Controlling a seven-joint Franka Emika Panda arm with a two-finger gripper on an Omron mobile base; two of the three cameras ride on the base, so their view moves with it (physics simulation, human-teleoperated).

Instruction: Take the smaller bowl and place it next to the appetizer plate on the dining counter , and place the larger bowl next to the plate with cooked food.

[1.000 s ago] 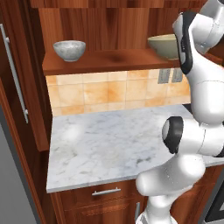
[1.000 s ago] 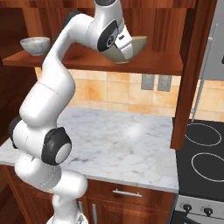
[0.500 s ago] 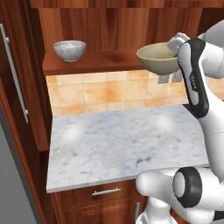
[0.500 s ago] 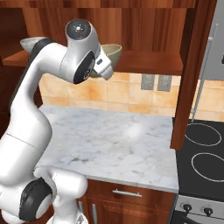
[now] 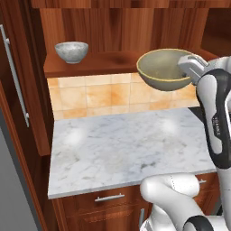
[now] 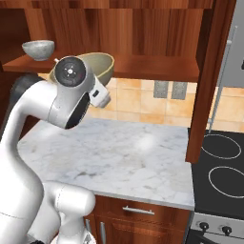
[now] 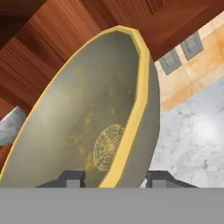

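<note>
The larger bowl (image 5: 163, 70), olive-beige with a thin yellow rim, hangs in the air in front of the wooden shelf (image 5: 113, 63) and above the marble worktop. My gripper (image 5: 191, 67) is shut on its right rim. In the hand view the larger bowl (image 7: 87, 118) stands tilted on edge, and my gripper (image 7: 114, 177) has one fingertip inside the wall and one outside. From the right, the larger bowl (image 6: 102, 66) shows behind my arm's joint. The smaller bowl (image 5: 71, 51), mottled grey-white, sits upright at the shelf's left end (image 6: 38, 49).
A marble worktop (image 5: 122, 144) backed by orange tiles lies below the bowl. A black stove (image 6: 221, 167) stands to its right, past a wooden post (image 6: 209, 81). Wall sockets (image 6: 169, 89) sit under the shelf. A tall cabinet with a long handle (image 5: 16, 76) stands at the left.
The arm has swung and folded, drawing the larger bowl off the shelf's right end, out toward me and a little lower. The smaller bowl has not moved.
</note>
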